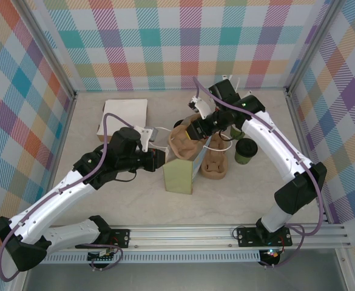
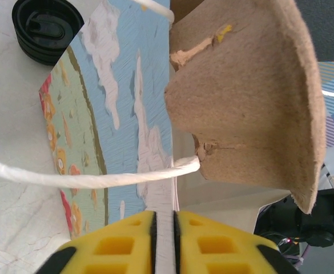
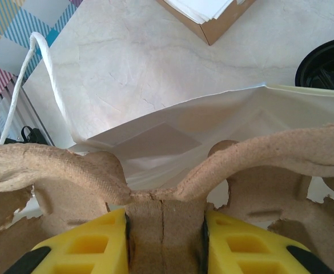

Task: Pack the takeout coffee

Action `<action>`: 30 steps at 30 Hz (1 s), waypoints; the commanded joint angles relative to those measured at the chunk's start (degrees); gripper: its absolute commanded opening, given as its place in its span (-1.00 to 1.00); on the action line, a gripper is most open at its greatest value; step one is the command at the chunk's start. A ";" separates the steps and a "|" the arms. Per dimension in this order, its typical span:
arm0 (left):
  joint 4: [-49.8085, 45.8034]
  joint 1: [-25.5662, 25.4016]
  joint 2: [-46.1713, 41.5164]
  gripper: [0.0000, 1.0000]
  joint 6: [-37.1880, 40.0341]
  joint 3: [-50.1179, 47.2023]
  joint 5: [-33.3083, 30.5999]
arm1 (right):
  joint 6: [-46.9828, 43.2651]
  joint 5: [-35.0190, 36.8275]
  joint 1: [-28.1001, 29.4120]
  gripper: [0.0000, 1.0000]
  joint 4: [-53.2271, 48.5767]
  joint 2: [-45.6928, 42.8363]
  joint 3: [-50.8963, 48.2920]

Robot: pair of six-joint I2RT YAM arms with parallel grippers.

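Surface: pale marbled beige table (image 1: 135,206), with a silver metal rail (image 1: 189,233) along its near edge.
Room: many-coloured plaid wall panels (image 1: 165,42) close in three sides.
Coffee: the olive-green paper cup with round black lid (image 1: 246,150) stands upright on the table at the right. It is outside the bag and just beside the right forearm.
Bag: an upright paper bag (image 1: 178,177) sits at the table's centre.
Left gripper (image 1: 159,159): it is at the bag's left edge. In the wrist view (image 2: 164,240) its yellow fingers are pressed together on the bag's thin white rim.
Right gripper (image 1: 196,128): in the wrist view (image 3: 164,240) it pinches the middle ridge of a brown pulp cup carrier (image 3: 258,157) over the bag's open mouth.
Left wrist view adds: the bag's printed face of blue sky, clouds and flowers, a white twisted-cord handle (image 2: 87,178), and a separate black plastic lid (image 2: 47,28) on the table.
Right wrist view adds: the bag's white inside and a cardboard box of white napkins (image 3: 206,14).
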 commanded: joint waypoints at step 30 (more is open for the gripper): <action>-1.31 -1.04 0.90 -0.77 2.96 1.35 -0.28 | -12.07 11.30 2.12 -0.39 -8.76 -2.36 -0.39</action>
